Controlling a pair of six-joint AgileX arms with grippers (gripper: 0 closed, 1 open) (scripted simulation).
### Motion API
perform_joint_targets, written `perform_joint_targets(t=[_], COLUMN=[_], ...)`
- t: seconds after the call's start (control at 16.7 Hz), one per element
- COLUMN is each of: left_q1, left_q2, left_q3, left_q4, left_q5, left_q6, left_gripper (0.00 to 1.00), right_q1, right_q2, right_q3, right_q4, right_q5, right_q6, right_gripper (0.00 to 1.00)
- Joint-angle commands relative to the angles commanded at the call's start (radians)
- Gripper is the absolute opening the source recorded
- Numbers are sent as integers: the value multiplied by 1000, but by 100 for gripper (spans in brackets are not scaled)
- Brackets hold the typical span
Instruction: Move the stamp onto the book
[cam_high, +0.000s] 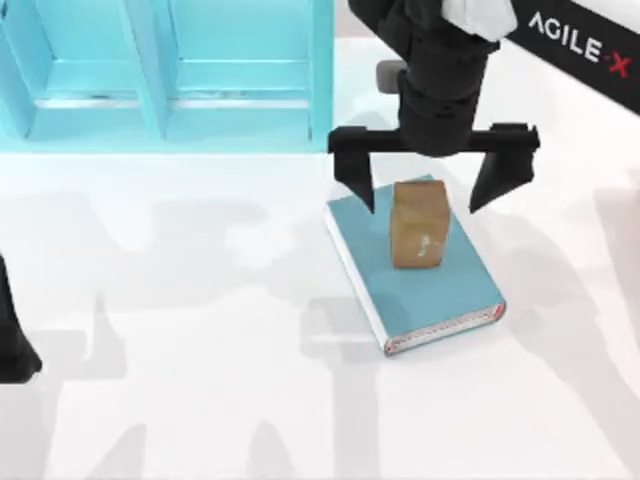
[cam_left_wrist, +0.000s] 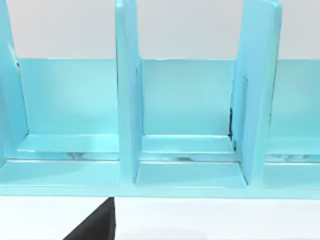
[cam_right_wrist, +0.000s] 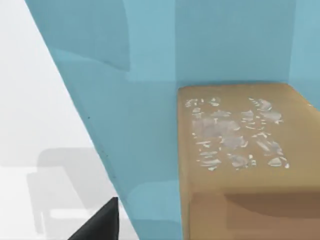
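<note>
Behind our right gripper stands the large turquoise shelf unit, smooth and glossy. Below the gripper lies the thick teal hardcover book, with white page edges. The small tan wooden-looking stamp rests on its cover, between our widely spread fingers, which are clear of it. We judge placement done; next, lift away cleanly. Our left arm sits parked far left.

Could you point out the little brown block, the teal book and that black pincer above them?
Small tan-brown wooden block (cam_high: 419, 224): top view, its upper face.
Thick teal hardcover book (cam_high: 450, 285): top view, bare cover beside the block.
Right arm's black pincer (cam_high: 433, 185): top view, midway between its spread fingertips.
</note>
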Motion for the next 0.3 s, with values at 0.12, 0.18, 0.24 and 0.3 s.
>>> perform_joint_targets(t=[0.12, 0.18, 0.24, 0.3], left_q1=[0, 0, 0, 0], left_q2=[0, 0, 0, 0], left_q3=[0, 0, 0, 0], left_q4=[0, 0, 0, 0], left_q5=[0, 0, 0, 0], left_q6=[0, 0, 0, 0], left_gripper=[100, 100, 100, 100], right_q1=[0, 0, 0, -1], right_q2=[6, 9, 11, 12], right_q3=[58, 84, 104, 115], right_q4=[-43, -65, -85, -95], right_q5=[0, 0, 0, 0], right_q6=[0, 0, -1, -1], right_gripper=[100, 100, 100, 100])
